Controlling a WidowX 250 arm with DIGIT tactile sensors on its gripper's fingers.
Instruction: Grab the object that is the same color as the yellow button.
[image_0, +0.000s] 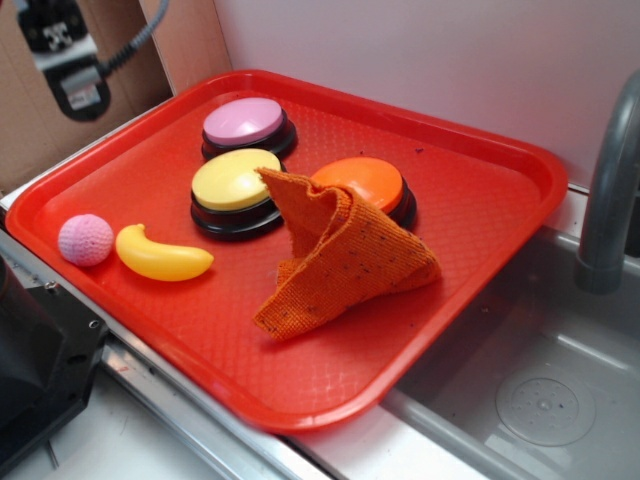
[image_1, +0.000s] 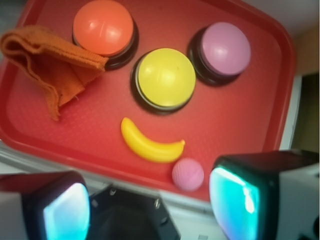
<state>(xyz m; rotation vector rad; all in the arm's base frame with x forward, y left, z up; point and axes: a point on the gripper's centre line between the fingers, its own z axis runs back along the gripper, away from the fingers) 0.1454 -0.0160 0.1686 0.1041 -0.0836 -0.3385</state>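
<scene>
Hovering gripper (image_1: 150, 205), jaws apart and empty, cropped at the frame edge.
Orange cloth (image_0: 340, 255) partly covers the orange button (image_0: 365, 183); banana (image_0: 160, 255) lies unobstructed.

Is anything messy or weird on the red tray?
Yes. The orange cloth is crumpled in a heap, and one corner lies over the orange button. The banana, pink ball, yellow button and pink button look tidy.

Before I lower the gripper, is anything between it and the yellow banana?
Nothing visible blocks it. The gripper is open above the tray's near edge, with the banana lying bare just ahead. The pink ball nearly touches one banana tip; the orange cloth lies well aside.
</scene>
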